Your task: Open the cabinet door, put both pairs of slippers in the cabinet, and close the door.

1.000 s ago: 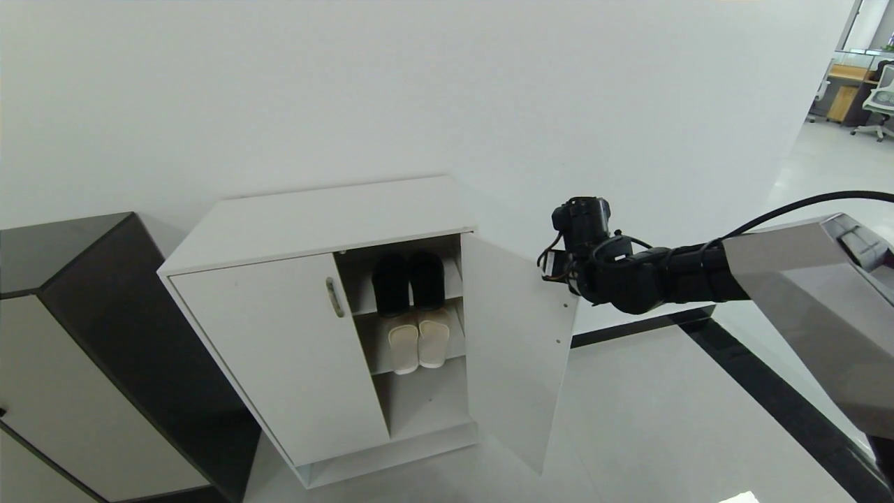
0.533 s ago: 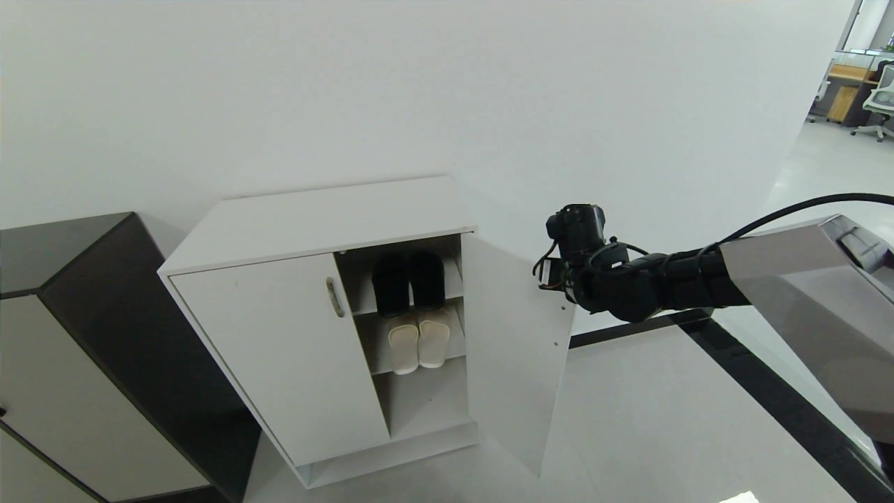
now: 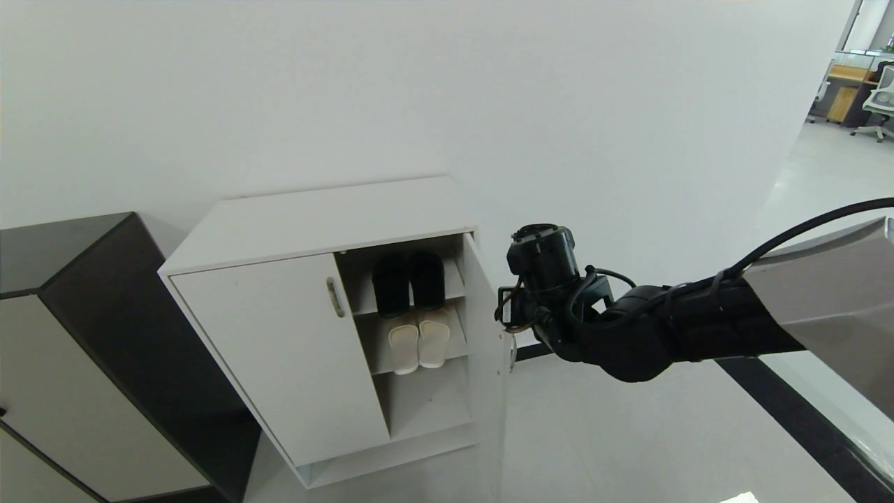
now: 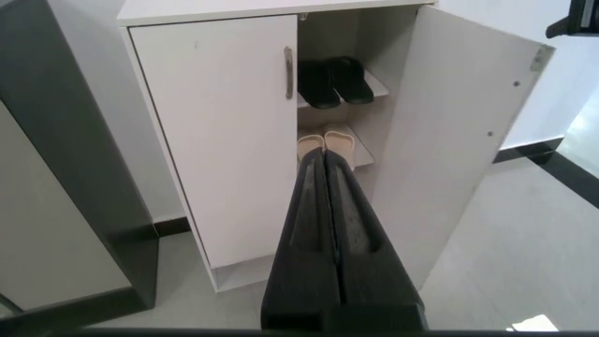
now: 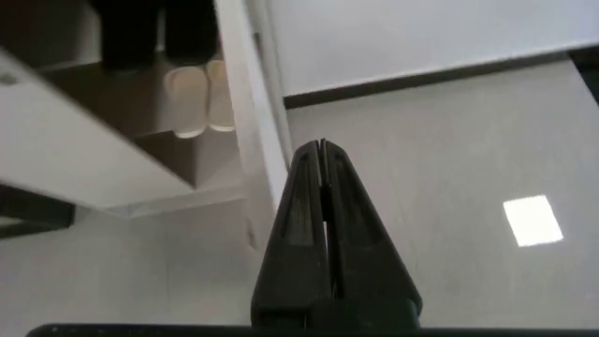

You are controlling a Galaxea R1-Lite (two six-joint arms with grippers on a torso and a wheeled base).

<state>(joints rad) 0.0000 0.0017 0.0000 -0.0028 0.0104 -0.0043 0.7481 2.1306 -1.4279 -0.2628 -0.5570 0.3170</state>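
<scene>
The white cabinet stands against the wall with its left door closed. Its right door stands partly open, nearly edge-on to me. Black slippers lie on the top shelf and white slippers on the shelf below. My right gripper is shut and sits against the outer face of the right door near its upper free edge. The right wrist view has its closed fingers beside the door edge. My left gripper is shut on nothing, held in front of the cabinet.
A dark cabinet stands close on the left of the white one. Bare grey floor with a black stripe spreads to the right. The bottom shelf holds nothing.
My right arm has moved left with its shut gripper on the right door. The door has swung from wide open to nearly edge-on, toward the cabinet.
</scene>
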